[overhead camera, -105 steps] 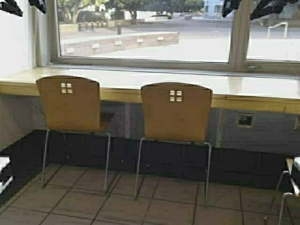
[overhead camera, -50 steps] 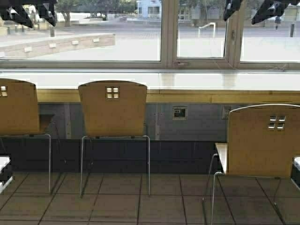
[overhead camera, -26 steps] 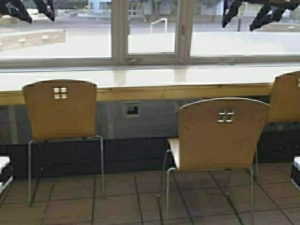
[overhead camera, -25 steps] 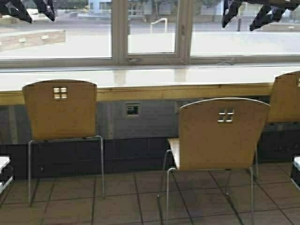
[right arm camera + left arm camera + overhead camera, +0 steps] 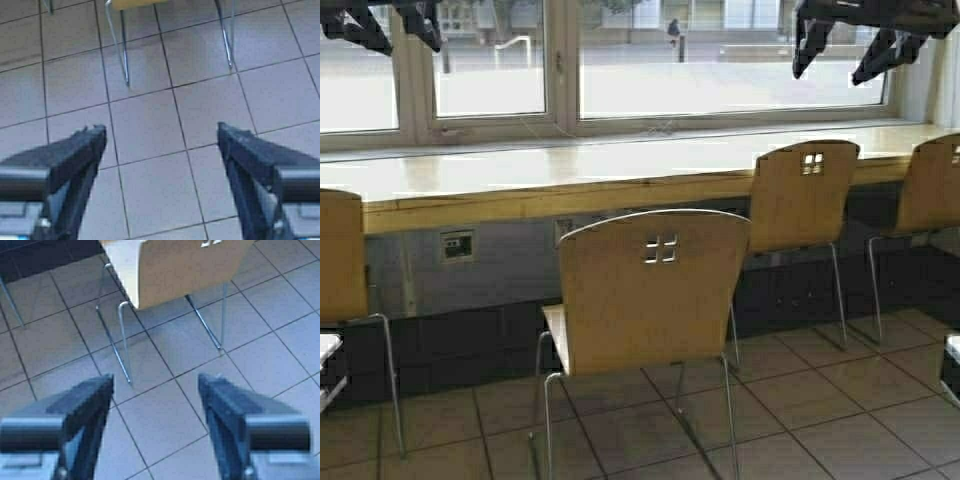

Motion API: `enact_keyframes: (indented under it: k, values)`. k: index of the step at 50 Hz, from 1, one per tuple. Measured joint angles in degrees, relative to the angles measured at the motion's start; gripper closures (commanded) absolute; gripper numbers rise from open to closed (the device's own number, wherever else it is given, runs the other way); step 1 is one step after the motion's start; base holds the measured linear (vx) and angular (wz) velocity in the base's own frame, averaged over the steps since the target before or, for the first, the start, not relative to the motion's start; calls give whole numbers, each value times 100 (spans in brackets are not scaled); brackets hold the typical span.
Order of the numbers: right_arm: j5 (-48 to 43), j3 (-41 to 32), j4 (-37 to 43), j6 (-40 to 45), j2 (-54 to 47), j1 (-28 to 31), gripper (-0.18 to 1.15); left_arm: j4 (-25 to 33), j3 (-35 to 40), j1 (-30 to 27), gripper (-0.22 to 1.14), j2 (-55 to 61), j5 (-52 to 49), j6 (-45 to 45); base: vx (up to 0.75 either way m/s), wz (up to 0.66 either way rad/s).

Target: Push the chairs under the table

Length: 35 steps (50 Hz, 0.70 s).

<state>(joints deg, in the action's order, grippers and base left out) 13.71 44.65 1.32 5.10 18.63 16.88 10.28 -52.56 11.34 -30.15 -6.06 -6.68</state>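
Note:
A tan plywood chair stands in the middle of the high view, pulled out from the long pale table, its back toward me. Two more tan chairs stand tucked at the table to the right, and part of another shows at the left edge. My left gripper and right gripper hang raised at the top corners, both open and empty. The left wrist view shows the open gripper above floor tiles behind the pulled-out chair. The right wrist view shows the open gripper above tiles near chrome chair legs.
A wide window runs behind the table. A wall socket sits under the table's front edge. A tiled floor lies in front of the chairs. Parts of my own frame show at the lower left and lower right edges.
The robot has moved and turned to the right along the table: the whole scene has shifted left. The pulled-out chair has gone from right of centre to the middle. The grippers stay raised and open.

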Motion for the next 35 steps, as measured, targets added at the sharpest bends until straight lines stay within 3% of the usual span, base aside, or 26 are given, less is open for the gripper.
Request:
enact_keyframes:
  k: [22,35]
  values:
    - [79,-53,932,9,-176,-26,-2,18,0,-9,4,70,-18,167,26,-6]
    - [70,62,1925,0,-396,-211,-2,914,62,-18,4,562,-185,1037,32,7]
